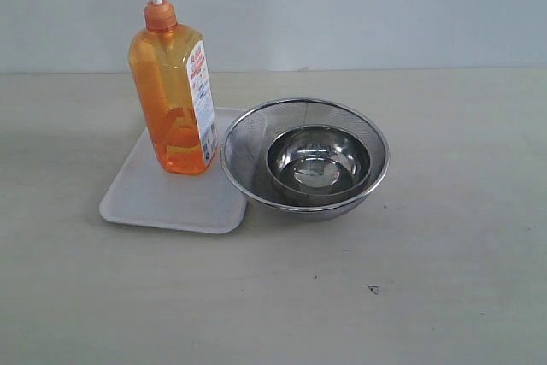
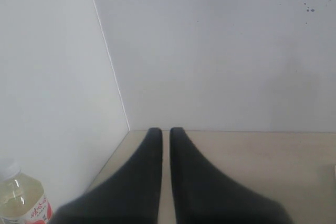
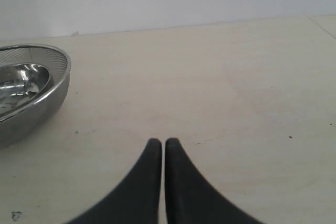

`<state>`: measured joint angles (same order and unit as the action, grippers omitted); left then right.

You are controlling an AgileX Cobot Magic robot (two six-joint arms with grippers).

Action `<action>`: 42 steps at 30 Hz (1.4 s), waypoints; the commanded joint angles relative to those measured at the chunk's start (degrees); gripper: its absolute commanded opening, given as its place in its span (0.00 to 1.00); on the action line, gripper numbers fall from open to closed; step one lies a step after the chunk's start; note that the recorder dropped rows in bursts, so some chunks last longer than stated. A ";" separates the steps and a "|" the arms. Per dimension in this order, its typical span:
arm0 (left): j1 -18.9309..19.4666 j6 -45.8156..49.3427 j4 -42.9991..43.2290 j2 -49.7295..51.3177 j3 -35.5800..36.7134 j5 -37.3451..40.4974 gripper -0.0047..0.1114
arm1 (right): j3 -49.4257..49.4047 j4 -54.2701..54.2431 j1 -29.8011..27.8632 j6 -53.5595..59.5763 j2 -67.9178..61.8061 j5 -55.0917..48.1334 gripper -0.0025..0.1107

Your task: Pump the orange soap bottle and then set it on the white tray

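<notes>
Standing upright on white tray (image 1: 171,203) is orange soap bottle (image 1: 171,100); left end effector (image 2: 165,129), right end effector (image 3: 159,141) sit clenched, empty.

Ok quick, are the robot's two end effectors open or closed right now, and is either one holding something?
Left end effector: closed, holding nothing.
Right end effector: closed, holding nothing.

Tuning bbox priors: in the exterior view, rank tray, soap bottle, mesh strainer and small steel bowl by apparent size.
1. mesh strainer and white tray: alike; tray partly covered, so unranked.
2. orange soap bottle: tallest, narrower.
3. small steel bowl, inside the strainer.
</notes>
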<state>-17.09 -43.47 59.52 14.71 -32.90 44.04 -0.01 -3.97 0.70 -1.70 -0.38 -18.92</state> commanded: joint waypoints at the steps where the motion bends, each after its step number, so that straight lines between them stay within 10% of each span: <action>1: -0.18 0.08 0.29 -0.30 0.30 -0.39 0.08 | 0.01 -0.16 -0.15 0.03 0.38 0.47 0.02; 36: -0.05 0.08 1.81 -0.30 0.30 -2.49 0.08 | 0.01 -0.16 -0.15 0.03 0.38 0.47 0.02; 42: 7.57 -0.56 -7.91 -0.30 0.30 -14.15 0.08 | 0.01 -0.16 -0.15 0.03 0.38 0.47 0.02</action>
<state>-13.16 -43.47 56.65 14.71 -32.90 35.60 -0.01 -4.06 0.70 -1.79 -0.29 -18.92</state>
